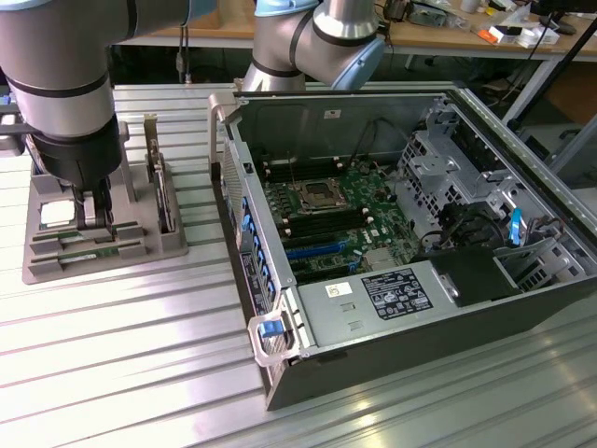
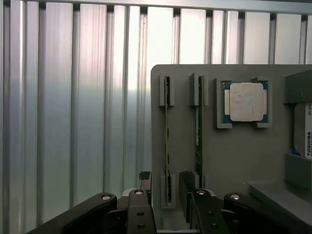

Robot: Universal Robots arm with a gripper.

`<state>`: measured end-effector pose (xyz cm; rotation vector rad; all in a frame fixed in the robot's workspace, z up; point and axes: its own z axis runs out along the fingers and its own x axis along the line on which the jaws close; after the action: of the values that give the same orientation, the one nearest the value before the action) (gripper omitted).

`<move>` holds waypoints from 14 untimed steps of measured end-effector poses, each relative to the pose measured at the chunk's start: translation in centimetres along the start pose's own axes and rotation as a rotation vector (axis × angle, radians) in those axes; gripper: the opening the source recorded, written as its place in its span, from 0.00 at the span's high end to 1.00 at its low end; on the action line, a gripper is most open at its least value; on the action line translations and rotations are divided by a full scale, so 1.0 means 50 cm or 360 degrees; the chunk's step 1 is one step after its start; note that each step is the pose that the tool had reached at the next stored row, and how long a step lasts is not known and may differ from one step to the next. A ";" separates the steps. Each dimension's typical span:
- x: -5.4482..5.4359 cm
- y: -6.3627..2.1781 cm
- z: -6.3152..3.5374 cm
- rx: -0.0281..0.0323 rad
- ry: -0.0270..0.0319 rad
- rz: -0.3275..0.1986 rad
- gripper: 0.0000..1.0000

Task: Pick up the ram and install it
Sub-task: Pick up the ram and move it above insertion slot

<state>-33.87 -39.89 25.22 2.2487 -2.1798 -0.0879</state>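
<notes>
the ram [image 2: 167, 131] stands on its long edge in a narrow slot of the grey holder [image 2: 234, 156], the slot closest to that holder's outer edge, with small end posts bracing it at both ends. a second stick [image 2: 199, 136], greener in tone, stands the same way in the holder's next slot, parallel to the ram and just beside it. past that stick, further into the holder, the square silver cpu [image 2: 245, 101] lies flat in its own corner-bracketed recess, and beyond the cpu, at the holder's far side, a hard drive [image 2: 304, 131] with a toshiba label sits in its own bay.

the gripper [image 2: 166, 185] hangs directly above the holder, its jaws spread apart, one black finger on each side of the ram's slot near one end; it grips nothing, and whether a finger touches the board i cannot tell.

in the exterior view the grey arm [image 1: 65, 84] comes down over the holder, which rests on the ribbed metal table [image 2: 73, 122]. to the exterior view's right of the holder, close by, the open computer case [image 1: 373, 373] lies on its side with the green motherboard [image 1: 326, 219] exposed
</notes>
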 end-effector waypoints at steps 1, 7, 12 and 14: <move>0.000 0.004 0.004 0.00000 -0.00003 -0.0003 0.64; -0.006 0.021 0.042 -0.00001 -0.00008 -0.0010 0.64; -0.019 0.033 0.071 -0.00002 -0.00008 -0.0010 0.64; -0.019 0.039 0.082 0.00000 -0.00009 -0.0010 0.64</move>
<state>-36.03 -38.86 21.23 2.2562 -2.1728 -0.0886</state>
